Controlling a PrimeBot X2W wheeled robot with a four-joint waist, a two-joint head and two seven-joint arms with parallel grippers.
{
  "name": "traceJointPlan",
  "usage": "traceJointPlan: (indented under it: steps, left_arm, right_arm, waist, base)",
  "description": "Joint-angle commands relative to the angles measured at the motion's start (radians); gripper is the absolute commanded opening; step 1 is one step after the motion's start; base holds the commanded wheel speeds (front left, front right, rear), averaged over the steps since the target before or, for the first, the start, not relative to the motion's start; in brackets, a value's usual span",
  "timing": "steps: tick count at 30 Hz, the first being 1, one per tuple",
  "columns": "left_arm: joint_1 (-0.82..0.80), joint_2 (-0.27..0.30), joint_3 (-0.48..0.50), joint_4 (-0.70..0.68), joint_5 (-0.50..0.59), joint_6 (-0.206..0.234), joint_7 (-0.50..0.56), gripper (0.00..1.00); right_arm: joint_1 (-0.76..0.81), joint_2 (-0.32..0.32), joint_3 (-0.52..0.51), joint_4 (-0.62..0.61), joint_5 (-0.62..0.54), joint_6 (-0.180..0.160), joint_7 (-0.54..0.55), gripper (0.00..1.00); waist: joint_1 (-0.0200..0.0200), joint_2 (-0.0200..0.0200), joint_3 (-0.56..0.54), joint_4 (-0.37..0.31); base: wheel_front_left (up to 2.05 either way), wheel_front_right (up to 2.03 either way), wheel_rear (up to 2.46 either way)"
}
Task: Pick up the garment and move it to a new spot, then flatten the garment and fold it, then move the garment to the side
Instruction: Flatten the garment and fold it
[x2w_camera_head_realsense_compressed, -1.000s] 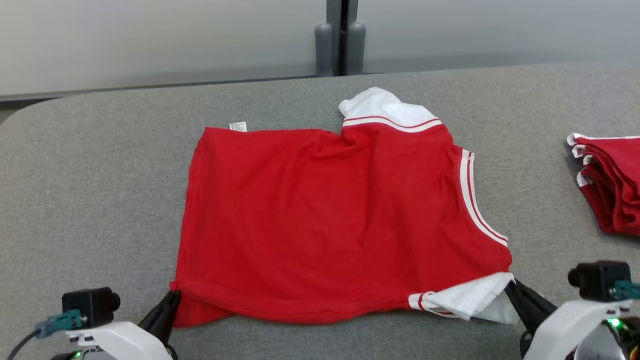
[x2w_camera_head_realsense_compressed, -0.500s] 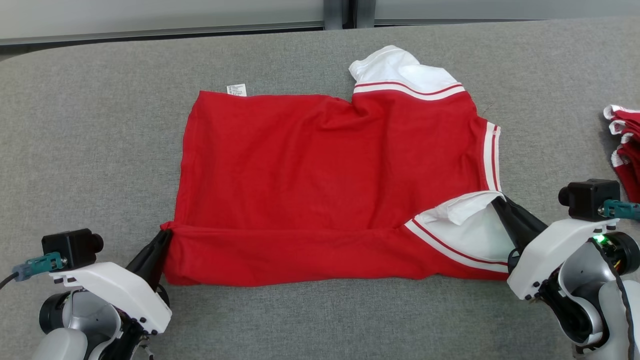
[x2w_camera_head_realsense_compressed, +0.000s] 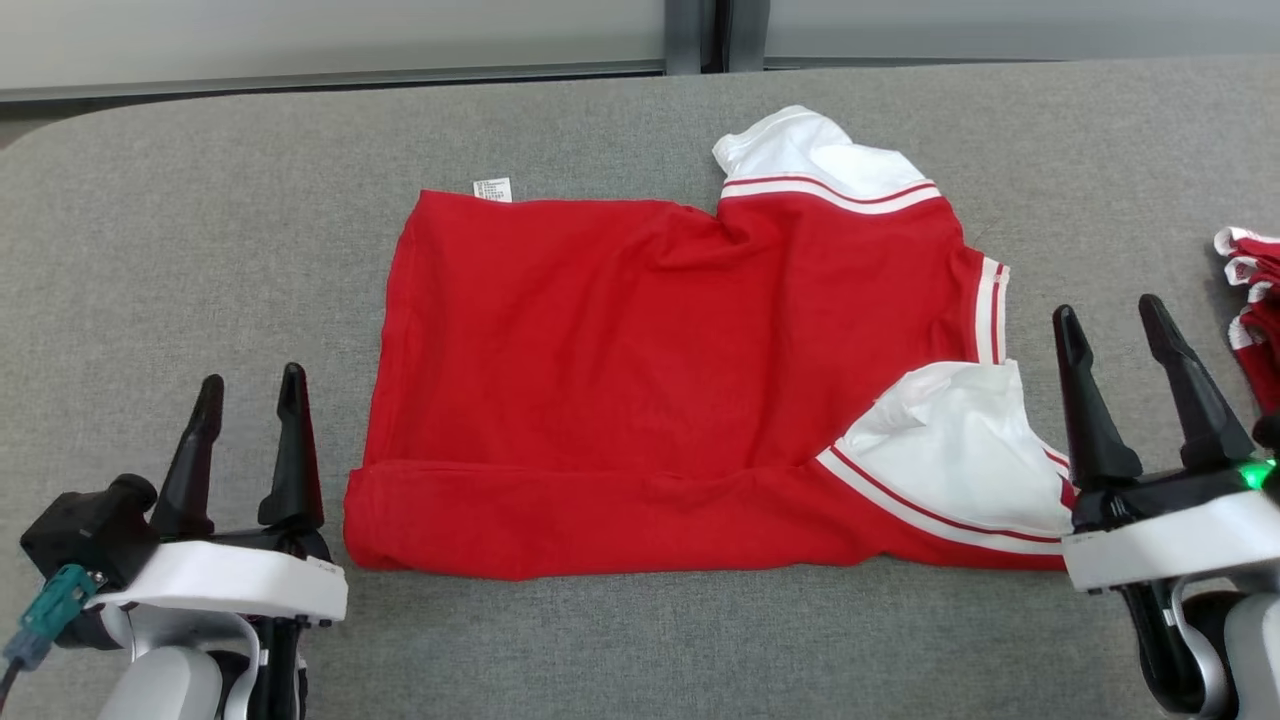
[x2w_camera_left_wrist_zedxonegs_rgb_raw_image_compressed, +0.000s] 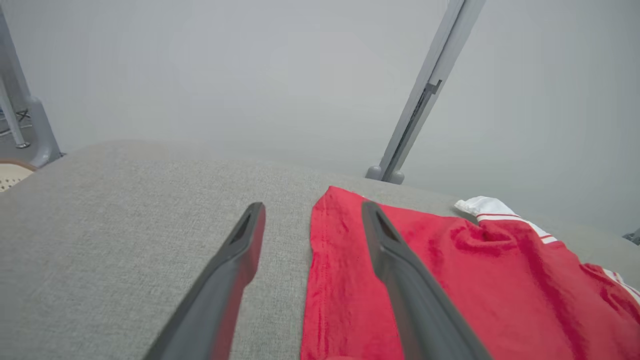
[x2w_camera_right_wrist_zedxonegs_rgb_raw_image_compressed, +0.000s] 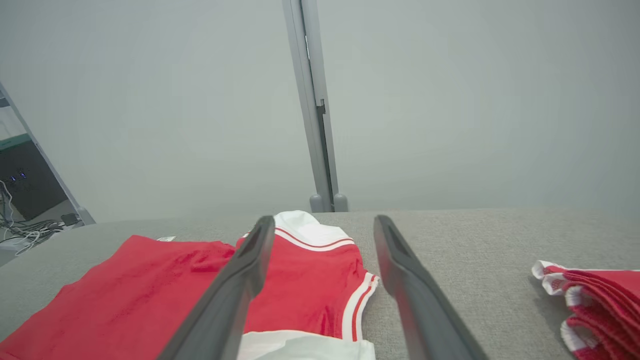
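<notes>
The garment (x2w_camera_head_realsense_compressed: 650, 370) lies in the middle of the table (x2w_camera_head_realsense_compressed: 200, 250), its near edge folded back over itself. A label (x2w_camera_head_realsense_compressed: 492, 189) sticks out at its far left corner. The left gripper (x2w_camera_head_realsense_compressed: 250, 385) sits just beside the near left corner, and the right gripper (x2w_camera_head_realsense_compressed: 1105, 310) just beside the near right one. A stack of clothes (x2w_camera_head_realsense_compressed: 1255, 320) lies further right. A post (x2w_camera_head_realsense_compressed: 697, 35) stands behind the table.

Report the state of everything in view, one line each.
red garment, lying on the table, near edge folded over, ungripped.
left gripper, open, empty.
right gripper, open, empty.
folded red stack, resting on the table, right of the garment.
</notes>
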Motion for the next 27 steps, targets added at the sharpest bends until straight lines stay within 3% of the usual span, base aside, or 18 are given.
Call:
traceJointPlan:
  steps: [1,6,14,27]
  left_arm:
    - [-0.008,-0.001,0.005,-0.006,0.022,0.009,-0.024,1.00]
    - [0.025,0.000,0.007,-0.032,0.104,0.039,-0.070,1.00]
    - [0.093,0.020,-0.041,-0.011,0.201,0.041,-0.081,1.00]
    - [0.131,0.028,-0.061,0.024,0.199,0.047,-0.066,1.00]
  right_arm:
    - [0.025,0.005,-0.014,-0.011,-0.023,0.000,-0.024,1.00]
    - [0.092,0.026,-0.037,-0.053,-0.081,0.000,-0.056,1.00]
    - [0.202,0.026,-0.017,-0.071,-0.123,0.000,-0.029,1.00]
    - [0.241,0.028,0.003,-0.072,-0.119,0.000,-0.016,1.00]
  waist:
    - [0.0000,0.0000,-0.019,-0.001]
    - [0.0000,0.0000,-0.057,-0.005]
    - [0.0000,0.0000,-0.108,-0.020]
    - [0.0000,0.0000,-0.144,-0.022]
  base:
    - [0.00,0.00,0.00]
    - [0.00,0.00,0.00]
    - [0.00,0.00,0.00]
    - [0.00,0.00,0.00]
